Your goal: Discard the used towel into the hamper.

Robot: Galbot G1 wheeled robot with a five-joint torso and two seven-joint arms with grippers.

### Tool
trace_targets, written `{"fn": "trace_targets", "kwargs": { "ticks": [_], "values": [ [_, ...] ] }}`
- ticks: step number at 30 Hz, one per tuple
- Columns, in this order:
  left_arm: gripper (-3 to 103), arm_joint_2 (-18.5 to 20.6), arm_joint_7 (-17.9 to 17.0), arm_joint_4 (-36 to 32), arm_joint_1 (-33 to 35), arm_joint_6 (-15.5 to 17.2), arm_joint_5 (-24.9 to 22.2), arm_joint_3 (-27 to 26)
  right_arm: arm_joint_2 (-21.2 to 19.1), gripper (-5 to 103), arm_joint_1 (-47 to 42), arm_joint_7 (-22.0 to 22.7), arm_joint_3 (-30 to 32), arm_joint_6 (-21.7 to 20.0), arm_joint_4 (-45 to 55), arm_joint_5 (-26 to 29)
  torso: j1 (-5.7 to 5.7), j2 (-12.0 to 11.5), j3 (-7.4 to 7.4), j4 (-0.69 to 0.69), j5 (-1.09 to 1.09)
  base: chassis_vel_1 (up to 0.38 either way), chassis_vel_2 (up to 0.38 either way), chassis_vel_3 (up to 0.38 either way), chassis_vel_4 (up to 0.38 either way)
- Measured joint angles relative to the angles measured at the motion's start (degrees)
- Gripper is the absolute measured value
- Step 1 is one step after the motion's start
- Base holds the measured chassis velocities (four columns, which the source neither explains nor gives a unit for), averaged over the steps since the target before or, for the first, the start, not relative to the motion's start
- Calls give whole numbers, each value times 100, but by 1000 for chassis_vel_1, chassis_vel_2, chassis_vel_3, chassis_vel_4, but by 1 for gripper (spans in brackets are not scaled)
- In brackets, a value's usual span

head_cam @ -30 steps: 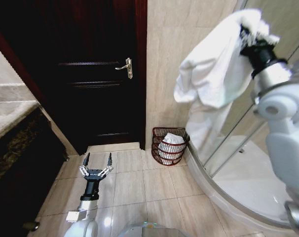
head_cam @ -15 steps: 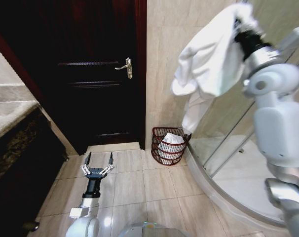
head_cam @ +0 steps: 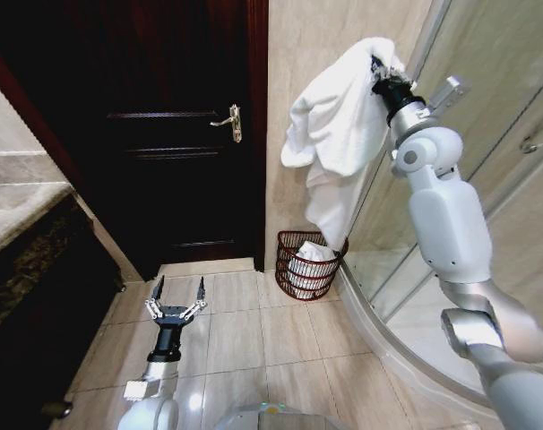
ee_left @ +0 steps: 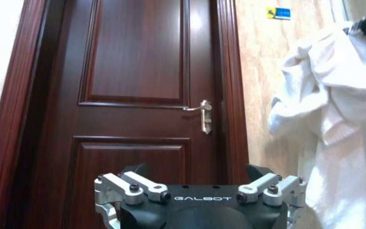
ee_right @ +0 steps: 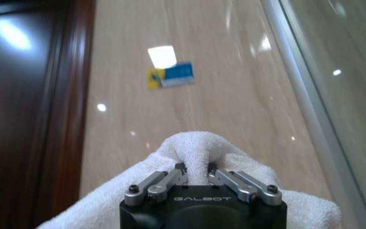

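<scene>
- White terry cloth hangs from our right gripper (head_cam: 376, 70), which we hold high against the beige tiled wall (head_cam: 316, 36), beside the glass shower enclosure (head_cam: 486, 107). We carry the towel (head_cam: 330, 134) this high so that its long tail swings free of the floor tiles (head_cam: 254, 340) instead of dragging.
- In the right wrist view our fingers (ee_right: 164, 183) are pinched nearly together on a raised fold of the towel (ee_right: 192, 148). A narrow pinch on a bunched ridge looks to us like the surest hold on soft cloth, and the rest drapes down on both sides of the gripper (ee_right: 194, 172).
- Below, the hamper (head_cam: 309, 265) stands on the floor in the corner where the wall meets the shower's curved base, just beside the dark wooden door (head_cam: 164, 134). White cloth already lies inside it.
- The towel's lowest end hangs just above the hamper's rim, as far as the head view lets us judge, so we take the carry to be nearly lined up and the release not yet made.
- Our left gripper (head_cam: 175, 294) waits low over the floor tiles, well apart from the hamper, its fingers (head_cam: 155, 291) spread wide and holding nothing. Parked there, it stays out of the towel's path.
- From the left wrist view we see the door handle (ee_left: 205, 114) and the towel (ee_left: 335, 119) hanging off to one side.
</scene>
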Motion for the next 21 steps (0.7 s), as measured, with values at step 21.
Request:
{"fn": "trace_targets", "kwargs": {
  "ticks": [21],
  "values": [
    [100,0,20,-37,-112,51,252,134,381,12,-1203,-672,-214,1031,-1258,-705,0,-2,0,1,-1,0,0,0,0]
  ]
}}
